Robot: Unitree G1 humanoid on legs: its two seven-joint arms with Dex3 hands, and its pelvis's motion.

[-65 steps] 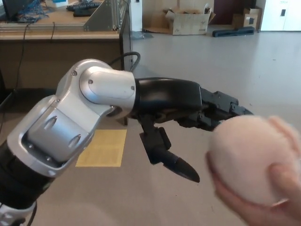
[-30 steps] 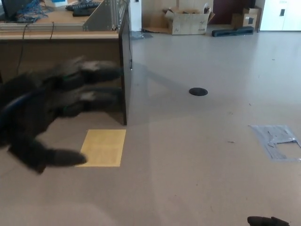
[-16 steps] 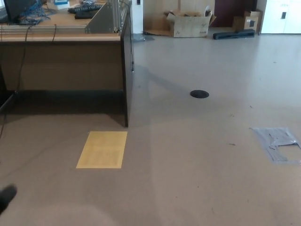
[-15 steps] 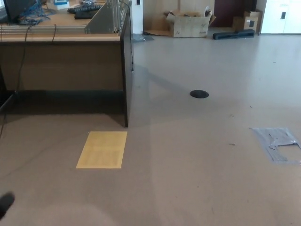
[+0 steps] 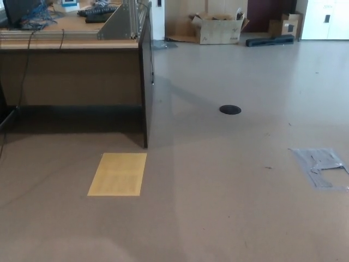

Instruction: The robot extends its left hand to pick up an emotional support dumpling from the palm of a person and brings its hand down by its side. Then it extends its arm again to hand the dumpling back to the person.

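- No dumpling anywhere in the head view, and no person's palm either; where the dumpling is cannot be told from this frame.
- Neither of the robot's hands shows, left or right, so how far open they are and whether either holds anything cannot be told.
- What fills the frame is bare beige floor [image 5: 229, 207], wide and glossy.
- Lower left of centre: a yellow rectangular sheet [image 5: 118, 173] lies flat on the floor, just in front of the desk's end panel. There is faint print on it, too small to read.
- Left and upper left: a wooden desk [image 5: 71, 71] with a dark end panel, a cable hanging down its front.
- On the desk top, at the upper left corner: a tangle of blue cables [image 5: 35, 12] and a dark keyboard [image 5: 101, 11], beside a grey metal bracket [image 5: 122, 19].
- Upper centre: an open cardboard box [image 5: 218, 28] stands against the far wall, flaps up; something pale pokes out, contents unclear. No legible label.
- Upper right: a second, smaller cardboard box [image 5: 288, 23], and a long dark object [image 5: 271, 39] on the floor beside it.
- Centre: a round black disc [image 5: 230, 109] sits on the floor.
- Right edge: a crumpled clear plastic sheet [image 5: 322, 166] lies flat.
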